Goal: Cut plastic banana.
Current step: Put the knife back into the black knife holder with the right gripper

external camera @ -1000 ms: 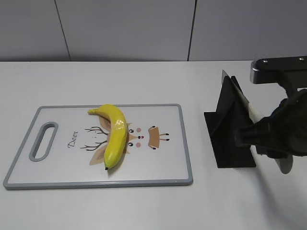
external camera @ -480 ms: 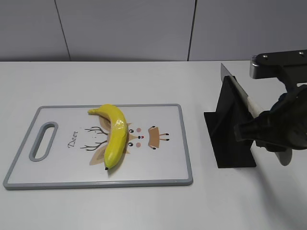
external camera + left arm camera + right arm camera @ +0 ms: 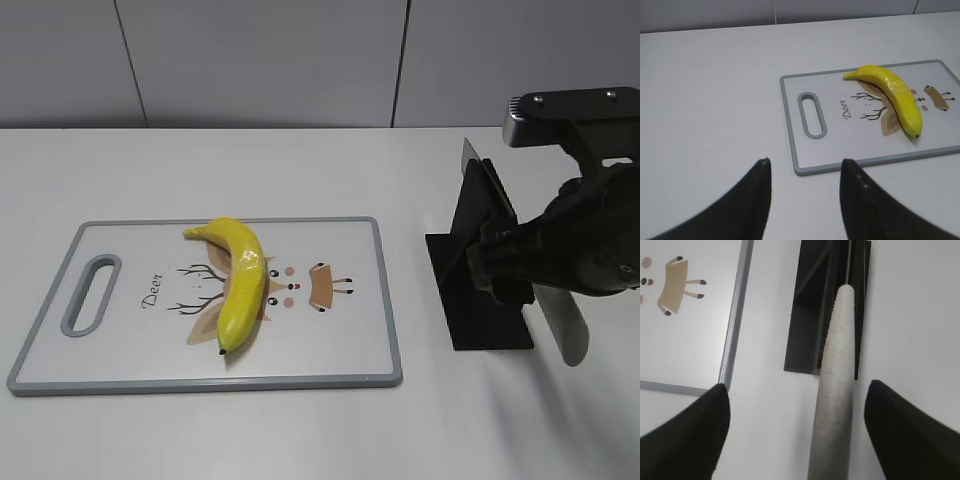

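Bench space at the left is bare, where the left gripper [image 3: 805, 192] hovers wide and empty. Next, the glossy yellow plastic banana [image 3: 238, 279] lies on the grey-rimmed white cutting board [image 3: 330, 370]. Rightward, the right gripper [image 3: 795, 420] is open around a grey knife [image 3: 836, 385] in its black stand [image 3: 480, 300]; snagging there could tip it.

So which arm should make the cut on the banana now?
Right. Its hand is open around the knife, which sits in the black knife stand just right of the cutting board. The left hand is open and empty, short of the board's handle end; the banana lies untouched.
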`<action>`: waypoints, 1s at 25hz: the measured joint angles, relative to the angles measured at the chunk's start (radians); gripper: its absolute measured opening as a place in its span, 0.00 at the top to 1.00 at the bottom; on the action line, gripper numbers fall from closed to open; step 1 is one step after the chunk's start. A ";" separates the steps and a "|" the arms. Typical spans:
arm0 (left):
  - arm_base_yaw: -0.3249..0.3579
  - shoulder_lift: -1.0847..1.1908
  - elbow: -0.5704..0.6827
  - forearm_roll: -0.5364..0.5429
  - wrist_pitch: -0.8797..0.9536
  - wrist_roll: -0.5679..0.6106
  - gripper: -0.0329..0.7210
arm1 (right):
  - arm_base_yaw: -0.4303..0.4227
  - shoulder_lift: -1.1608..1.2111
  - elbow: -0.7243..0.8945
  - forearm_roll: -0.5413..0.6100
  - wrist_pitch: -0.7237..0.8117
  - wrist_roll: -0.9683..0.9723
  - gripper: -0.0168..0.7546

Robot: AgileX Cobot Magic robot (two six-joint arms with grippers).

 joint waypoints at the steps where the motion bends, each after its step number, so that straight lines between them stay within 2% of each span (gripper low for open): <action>1: 0.000 0.000 0.000 0.000 0.000 0.000 0.38 | 0.000 0.000 -0.001 0.000 -0.001 -0.001 0.14; 8: 0.000 0.000 0.000 0.000 0.000 0.000 0.38 | 0.000 0.001 -0.112 -0.044 0.046 -0.023 0.13; 14: 0.000 0.000 0.000 0.000 0.000 0.000 0.38 | 0.000 -0.004 -0.224 -0.042 0.119 -0.204 0.15; 17: 0.000 0.000 0.000 0.000 0.000 0.000 0.38 | 0.000 -0.033 -0.244 0.060 0.121 -0.413 0.16; 20: 0.000 0.000 0.000 0.000 0.000 0.000 0.35 | 0.000 -0.080 -0.245 0.228 0.131 -0.670 0.16; 22: 0.000 0.000 0.000 0.000 0.000 0.000 0.27 | 0.000 -0.121 -0.245 0.335 0.145 -0.800 0.16; 25: 0.000 0.000 0.000 -0.001 0.000 0.000 0.12 | 0.000 -0.200 -0.245 0.413 0.152 -0.905 0.16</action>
